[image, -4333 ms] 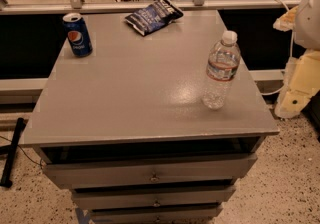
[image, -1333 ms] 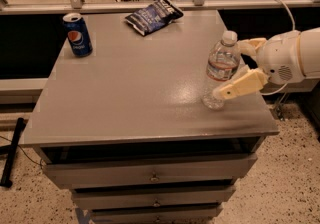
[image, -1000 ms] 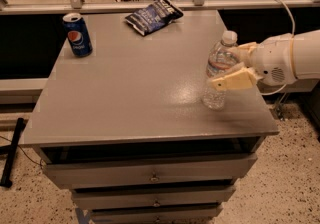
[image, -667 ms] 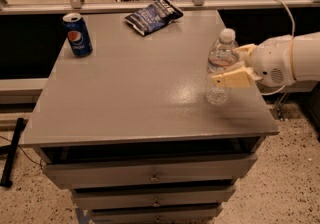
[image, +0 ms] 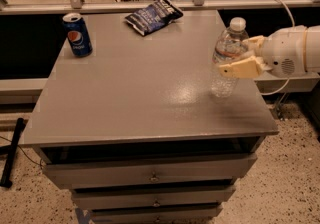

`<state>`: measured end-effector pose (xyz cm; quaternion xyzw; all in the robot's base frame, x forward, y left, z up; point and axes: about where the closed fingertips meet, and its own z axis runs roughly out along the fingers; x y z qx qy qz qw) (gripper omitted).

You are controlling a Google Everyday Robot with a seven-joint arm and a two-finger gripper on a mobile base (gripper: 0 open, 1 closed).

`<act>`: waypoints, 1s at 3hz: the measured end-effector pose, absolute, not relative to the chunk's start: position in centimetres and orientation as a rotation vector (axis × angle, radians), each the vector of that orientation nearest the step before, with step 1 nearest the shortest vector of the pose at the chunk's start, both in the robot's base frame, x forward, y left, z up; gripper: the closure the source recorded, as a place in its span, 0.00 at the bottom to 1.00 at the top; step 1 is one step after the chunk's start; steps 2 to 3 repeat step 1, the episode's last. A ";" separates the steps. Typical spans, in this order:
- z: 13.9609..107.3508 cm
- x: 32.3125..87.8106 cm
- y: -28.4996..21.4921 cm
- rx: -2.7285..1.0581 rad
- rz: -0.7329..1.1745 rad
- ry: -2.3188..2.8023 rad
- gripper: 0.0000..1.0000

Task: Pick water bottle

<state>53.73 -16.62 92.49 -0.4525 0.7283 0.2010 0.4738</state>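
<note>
The water bottle (image: 223,84), clear ribbed plastic with a white cap, is near the right edge of the grey table (image: 135,103). It stands upright, with its base at or just above the tabletop. My gripper (image: 235,57) reaches in from the right. One cream finger (image: 241,70) lies across the bottle's front at label height. The other finger (image: 254,42) is behind the bottle. The gripper is shut on the bottle's upper body.
A blue Pepsi can (image: 77,34) stands at the table's back left. A dark chip bag (image: 153,14) lies at the back middle. A metal rail (image: 150,4) runs behind the table. Drawers (image: 150,175) are below the top. A black pole (image: 12,153) leans at the left floor.
The gripper came in from the right and closed its fingers around the bottle. The bottle has shifted slightly up and to the right.
</note>
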 end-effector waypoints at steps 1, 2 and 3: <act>92.9 53.9 -16.7 -1.106 0.488 1.776 1.00; 92.9 53.9 -16.7 -1.106 0.488 1.776 1.00; 92.9 53.9 -16.7 -1.106 0.488 1.776 1.00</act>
